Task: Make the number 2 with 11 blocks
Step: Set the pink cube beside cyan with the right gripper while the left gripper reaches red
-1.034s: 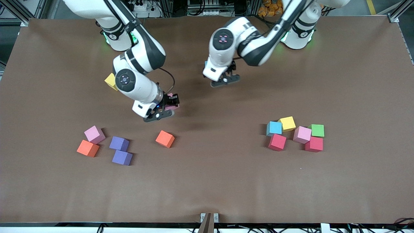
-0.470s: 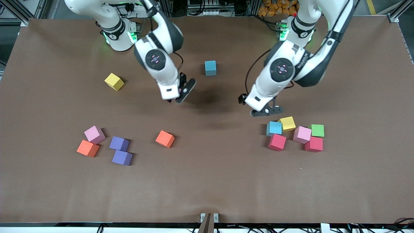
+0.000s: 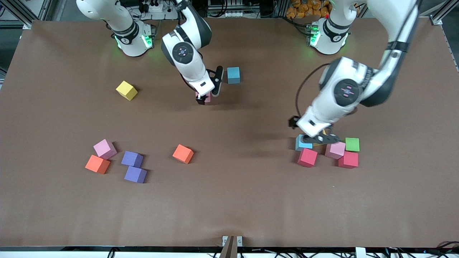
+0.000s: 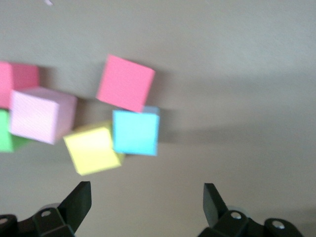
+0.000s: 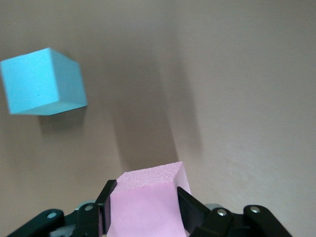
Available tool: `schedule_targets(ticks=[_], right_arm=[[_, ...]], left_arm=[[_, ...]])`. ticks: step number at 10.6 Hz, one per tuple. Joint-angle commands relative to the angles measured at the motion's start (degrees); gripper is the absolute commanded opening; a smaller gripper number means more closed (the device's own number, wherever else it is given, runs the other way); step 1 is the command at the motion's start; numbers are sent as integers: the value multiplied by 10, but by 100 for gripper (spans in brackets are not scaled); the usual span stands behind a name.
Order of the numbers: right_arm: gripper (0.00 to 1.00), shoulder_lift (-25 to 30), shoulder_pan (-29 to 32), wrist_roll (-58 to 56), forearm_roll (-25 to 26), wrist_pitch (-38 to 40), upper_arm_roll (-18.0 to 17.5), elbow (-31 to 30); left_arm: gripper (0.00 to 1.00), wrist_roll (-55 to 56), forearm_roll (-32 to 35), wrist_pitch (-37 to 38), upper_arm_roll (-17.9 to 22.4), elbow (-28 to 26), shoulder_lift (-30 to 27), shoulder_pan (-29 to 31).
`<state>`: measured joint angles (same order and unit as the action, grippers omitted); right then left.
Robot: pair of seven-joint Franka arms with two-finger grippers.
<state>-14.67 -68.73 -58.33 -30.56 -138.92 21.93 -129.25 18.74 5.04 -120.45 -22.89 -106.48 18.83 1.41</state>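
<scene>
Pink block [image 5: 148, 202] is clamped in the right gripper [image 3: 207, 96], over the table beside the lone blue block [image 3: 233, 75]; placing it there appears to be the step in hand. The left gripper [image 3: 319, 139], fingers spread wide, hovers over the cluster's yellow block [image 4: 94, 149], which it should pass by to descend over the pink and red blocks in front of it.

This is a robotics lab. Two white arms stand bolted at the edge of a wide counter [image 3: 229, 208] covered in plain brown matting, framed by aluminium rails [image 3: 21, 10]. Green status lights glow on both arm bases [image 3: 132, 37], and cables and a power strip [image 3: 157, 7] crowd the edge by them.
</scene>
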Motion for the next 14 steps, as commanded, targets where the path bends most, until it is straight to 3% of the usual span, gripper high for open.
schedule_targets(ticks=[1, 6, 14], right_arm=[[0, 21, -18, -91, -80, -9, 12, -39], [0, 0, -131, -84, -203, -50, 39, -61], [0, -40, -201, 17, -212, -112, 39, -61]], left_arm=[[100, -41, 17, 4, -7, 70, 51, 21], [100, -44, 94, 2, -8, 163, 141, 16], [100, -35, 99, -45, -7, 161, 212, 8]])
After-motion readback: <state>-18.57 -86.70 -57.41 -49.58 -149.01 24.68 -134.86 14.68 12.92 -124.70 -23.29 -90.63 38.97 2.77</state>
